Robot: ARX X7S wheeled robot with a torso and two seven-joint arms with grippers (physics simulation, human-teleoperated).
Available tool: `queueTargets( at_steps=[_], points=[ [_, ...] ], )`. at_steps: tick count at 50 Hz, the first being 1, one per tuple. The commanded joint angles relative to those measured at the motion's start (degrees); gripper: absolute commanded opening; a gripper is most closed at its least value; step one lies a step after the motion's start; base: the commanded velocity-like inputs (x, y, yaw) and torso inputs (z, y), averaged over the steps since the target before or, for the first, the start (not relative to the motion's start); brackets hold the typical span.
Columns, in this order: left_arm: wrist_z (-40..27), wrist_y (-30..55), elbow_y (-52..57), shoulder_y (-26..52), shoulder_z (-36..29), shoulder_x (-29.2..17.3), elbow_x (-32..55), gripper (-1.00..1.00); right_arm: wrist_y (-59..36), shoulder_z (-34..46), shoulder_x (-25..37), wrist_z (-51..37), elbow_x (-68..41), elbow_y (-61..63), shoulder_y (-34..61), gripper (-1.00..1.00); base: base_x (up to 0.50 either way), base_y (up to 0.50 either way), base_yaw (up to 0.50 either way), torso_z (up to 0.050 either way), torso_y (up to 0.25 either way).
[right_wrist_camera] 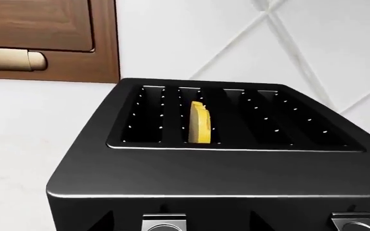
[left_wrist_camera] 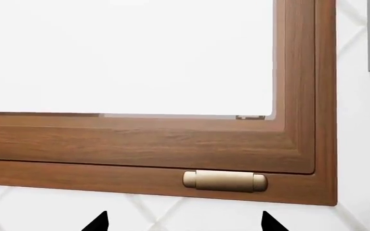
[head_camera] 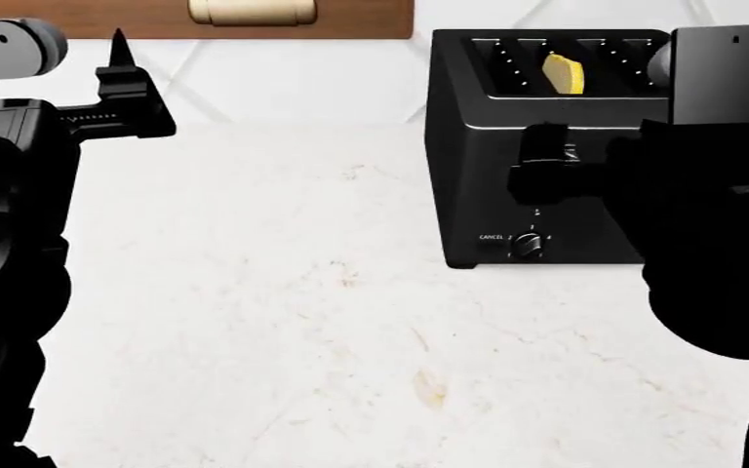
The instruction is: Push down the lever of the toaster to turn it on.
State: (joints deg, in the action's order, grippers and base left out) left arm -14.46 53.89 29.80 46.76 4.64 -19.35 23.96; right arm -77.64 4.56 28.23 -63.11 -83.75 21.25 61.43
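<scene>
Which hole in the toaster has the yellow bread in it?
The second slot from the brown window frame side of the toaster. A yellow slice stands in it; the other three slots look empty.

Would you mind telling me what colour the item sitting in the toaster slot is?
Yellow; the slice in the black toaster shows best in the right wrist view.

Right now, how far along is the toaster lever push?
Done: the right end effector is at the toaster's front face, above the dial. In hand: lining up on the lever, which sits high near the top edge, not pressed; bread sticks up in a slot. Left: contact and push down. The left end effector is parked, open, by the window frame.
</scene>
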Motion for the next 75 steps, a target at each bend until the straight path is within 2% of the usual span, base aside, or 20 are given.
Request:
queueTargets(
  at_steps=[1, 25, 26, 75],
  points=[
    [-0.1, -0.2, -0.3, 0.1, -0.3, 0.0, 0.1, 1.00, -0.1, 2.2, -1.1, -1.2, 0.4, -2.4, 1.5, 1.00, 0.00, 0.00, 0.00, 0.000, 0.000],
    [-0.5, -0.4, -0.3, -0.1, -0.5, -0.3, 0.5, 1.00, 1.6, 4.9, -2.3, -3.8, 3.7, -7.8, 2.8, 1.00, 0.00, 0.00, 0.00, 0.000, 0.000],
    [-0.5, -0.4, -0.2, -0.1, -0.4, -0.4, 0.6, 1.00, 1.7, 5.0, -2.3, -3.7, 3.8, -7.7, 2.8, -1.00, 0.00, 0.00, 0.00, 0.000, 0.000],
    [-1.3, -0.5, -0.1, -0.5, -0.6, -0.9, 1.5, 1.00, 3.8, 7.6, -2.5, -0.7, 2.2, -8.6, 2.9, -1.00, 0.00, 0.00, 0.00, 0.000, 0.000]
  ],
)
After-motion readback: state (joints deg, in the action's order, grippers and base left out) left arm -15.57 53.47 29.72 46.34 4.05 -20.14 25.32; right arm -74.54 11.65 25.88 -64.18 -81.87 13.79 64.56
